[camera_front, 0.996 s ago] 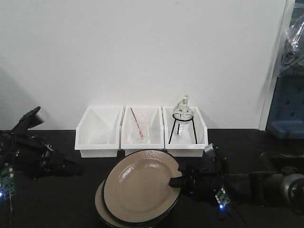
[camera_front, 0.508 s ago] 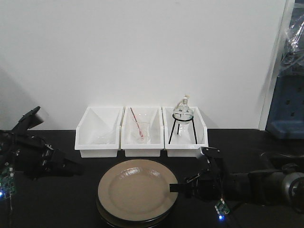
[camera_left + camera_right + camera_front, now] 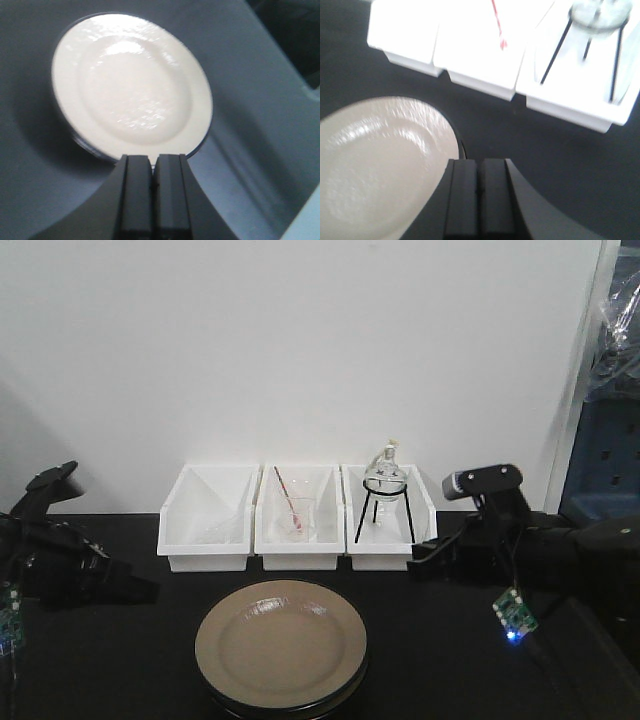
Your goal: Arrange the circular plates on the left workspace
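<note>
Here, at far left, we see the left gripper (image 3: 151, 192) low over the black surface (image 3: 120, 660), its jaws pressed together and empty. At centre the circular plates (image 3: 281, 646) lie stacked flat, in front of three white bins (image 3: 298, 520); the rightmost bin holds a glass flask on a stand (image 3: 385, 495). At right, the right gripper (image 3: 479, 200) hangs raised beside that bin, likewise closed and empty.

The two circular plates (image 3: 281, 646) lie flat in one stack on the black table (image 3: 420, 640). The top one is round, shiny and tan with a thin dark rim. They sit between both jaws, touching neither.
</note>
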You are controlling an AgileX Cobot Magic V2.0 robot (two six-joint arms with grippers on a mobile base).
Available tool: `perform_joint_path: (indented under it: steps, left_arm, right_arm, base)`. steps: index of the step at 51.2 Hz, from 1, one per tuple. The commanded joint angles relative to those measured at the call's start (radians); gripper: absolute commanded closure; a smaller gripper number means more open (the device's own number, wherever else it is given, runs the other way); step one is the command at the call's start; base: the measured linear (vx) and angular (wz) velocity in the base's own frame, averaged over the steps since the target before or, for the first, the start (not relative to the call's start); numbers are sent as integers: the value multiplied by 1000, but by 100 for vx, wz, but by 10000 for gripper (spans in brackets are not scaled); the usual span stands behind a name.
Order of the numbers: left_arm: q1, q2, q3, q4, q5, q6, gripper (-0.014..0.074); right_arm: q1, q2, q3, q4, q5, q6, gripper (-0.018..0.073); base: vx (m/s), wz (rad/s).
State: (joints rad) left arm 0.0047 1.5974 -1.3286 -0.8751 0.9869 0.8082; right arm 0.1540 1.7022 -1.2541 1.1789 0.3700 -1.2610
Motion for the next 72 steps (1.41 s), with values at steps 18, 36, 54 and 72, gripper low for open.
perform_joint_path:
  steps: [18, 36, 54, 72]
  left_arm:
    - [0, -545, 359, 139, -377, 5, 596]
    - [0, -1038, 808, 131, -635, 37, 596]
    - [0, -1159, 836, 131, -552, 37, 596]
    - [0, -1159, 838, 131, -553, 37, 596]
  right_arm:
    - [-4, -647, 462, -226, -325, 250, 563]
    - [-4, -920, 751, -226, -407, 250, 563]
    - [-4, -946, 759, -225, -396, 254, 563]
    - [-4, -946, 759, -225, -396, 254, 563]
  base:
    - [0, 0]
    - [0, 0]
    - [0, 0]
    - [0, 0]
